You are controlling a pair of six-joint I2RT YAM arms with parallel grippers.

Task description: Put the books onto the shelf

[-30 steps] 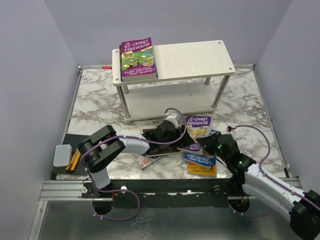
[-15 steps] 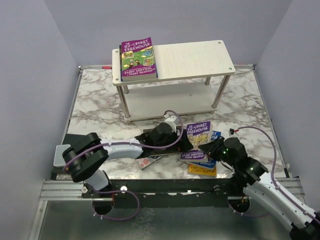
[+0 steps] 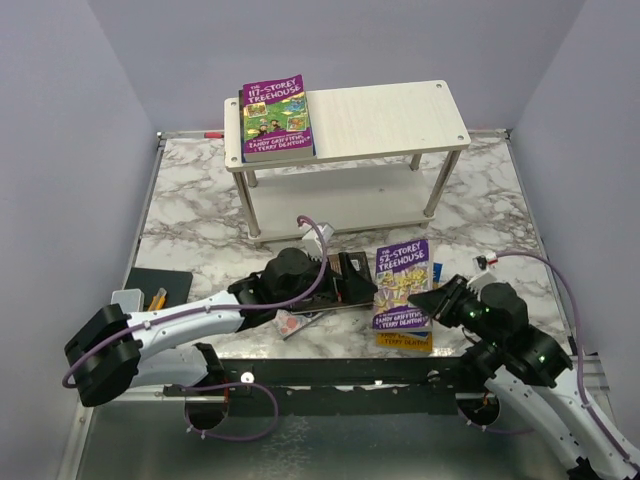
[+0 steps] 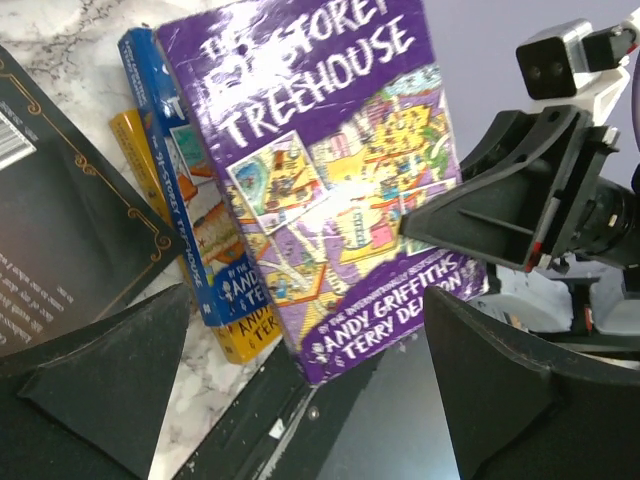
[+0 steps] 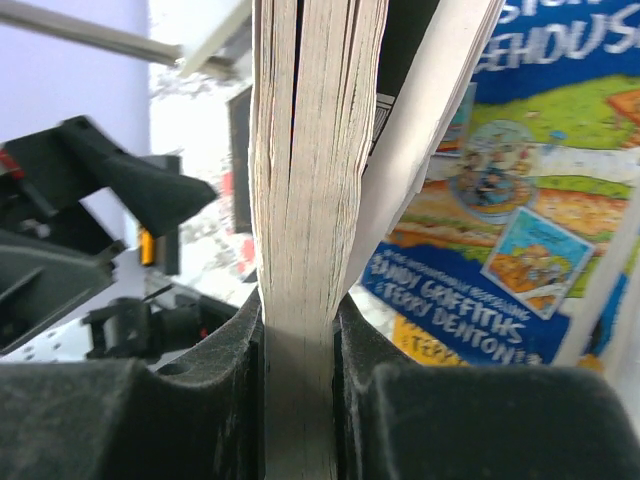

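Lifted off the pile and tipped up since a second ago: purple cartoon-cover "52-Storey Treehouse" paperback [image 3: 403, 283]. Pinched at its page edge by the right tool [image 5: 297, 338], pressed tight on both sides of the block of pages. Hangs over the blue paperback [image 4: 172, 145] and orange paperback [image 4: 140, 165], both flat on the marble counter [image 3: 200, 210] near its front edge.

Drawn back leftward in that same second and spread wide, holding nothing: left tool [image 3: 356, 278]. Just beside it, flat on the counter, dark brown paperback [image 4: 60, 230] with a thin gold border and pink floral paperback [image 3: 288, 325].

Further back, well apart from the lifted book: white wooden two-tier shelf [image 3: 385, 115], with a second purple paperback [image 3: 272, 118] lying flat at the left end of its top tier.

Step in hand, by the look of it: carrying another book to the shelf. Next move calls for bringing the book, still over the counter, to the open left tool to take by its left edge, without letting the thin edge pinch slip, then laying the book flat on the top tier beside the first.
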